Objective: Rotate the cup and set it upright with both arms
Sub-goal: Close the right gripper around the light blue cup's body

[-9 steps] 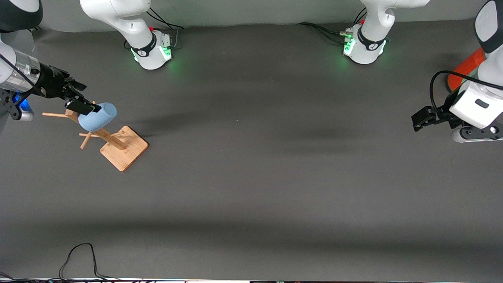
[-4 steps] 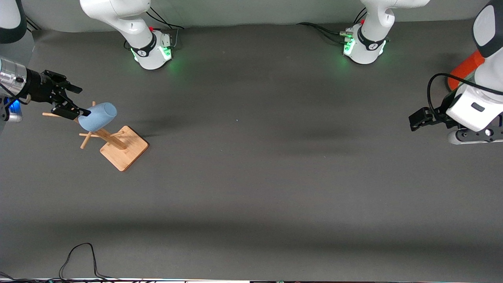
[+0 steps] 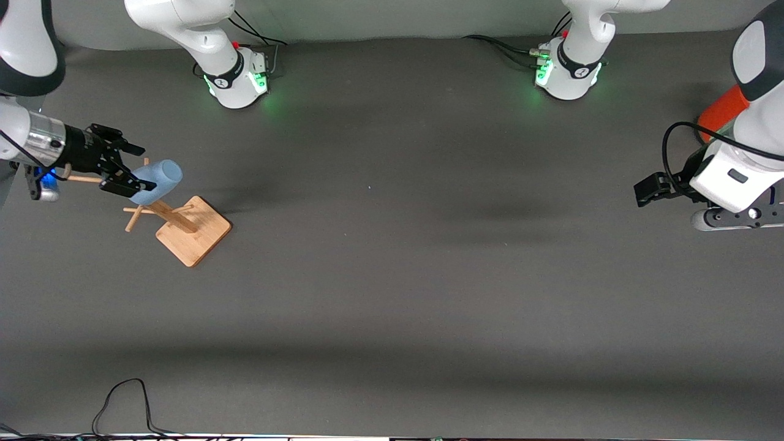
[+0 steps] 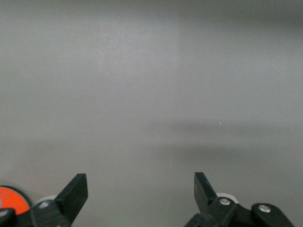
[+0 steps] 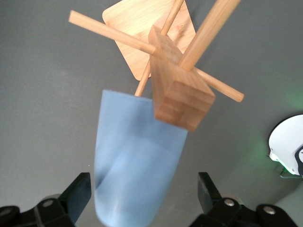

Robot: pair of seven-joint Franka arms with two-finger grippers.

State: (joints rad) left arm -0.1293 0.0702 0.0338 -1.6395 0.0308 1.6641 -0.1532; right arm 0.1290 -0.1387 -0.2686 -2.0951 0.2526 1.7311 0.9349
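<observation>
The pale-blue cup [image 3: 160, 177] hangs tilted on a peg of a wooden rack [image 3: 165, 214] at the right arm's end of the table. My right gripper [image 3: 136, 168] is open, one finger on each side of the cup's rounded end with a gap on both sides. In the right wrist view the cup [image 5: 137, 161] fills the space between the fingers [image 5: 78, 194], under the rack's post [image 5: 180, 90]. My left gripper [image 3: 644, 188] is open and empty over bare table at the left arm's end; it also shows in the left wrist view [image 4: 141, 189].
The rack stands on a square wooden base [image 3: 193, 231] with several pegs sticking out. An orange can [image 3: 723, 110] stands by the left arm and shows in the left wrist view [image 4: 9, 198]. A black cable [image 3: 125, 398] lies at the table's near edge.
My right gripper drew back from the cup, then came in again lower, with its fingers now around the cup's end. My left gripper stayed about where it was.
</observation>
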